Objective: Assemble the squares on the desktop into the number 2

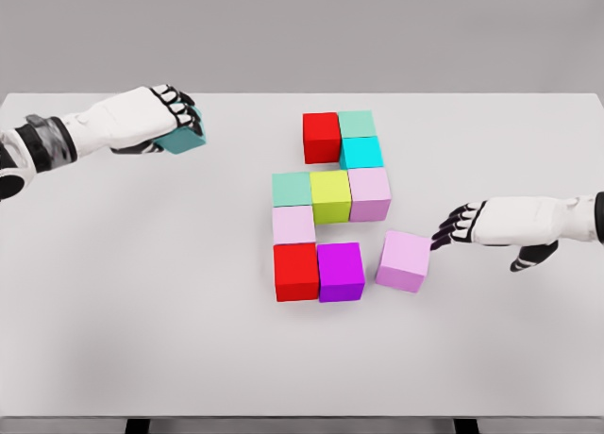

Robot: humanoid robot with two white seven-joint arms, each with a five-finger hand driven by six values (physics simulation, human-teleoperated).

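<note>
Coloured cubes form a figure at the table's middle: a red cube (321, 137) and a mint cube (357, 124) on top, a cyan cube (361, 152) below. Under them run a green cube (292, 189), a yellow-green cube (330, 195) and a lilac cube (369, 192). A pale pink cube (293, 225) leads down to a second red cube (296, 271) and a purple cube (341, 271). A loose pink cube (404, 260) lies tilted just right of the purple one. My right hand (451, 228) is open, fingertips touching that cube's right side. My left hand (175, 123) is shut on a teal cube (182, 141) at the far left.
The white table (142, 292) ends at its far edge against a grey wall. Two dark table legs show below the front edge.
</note>
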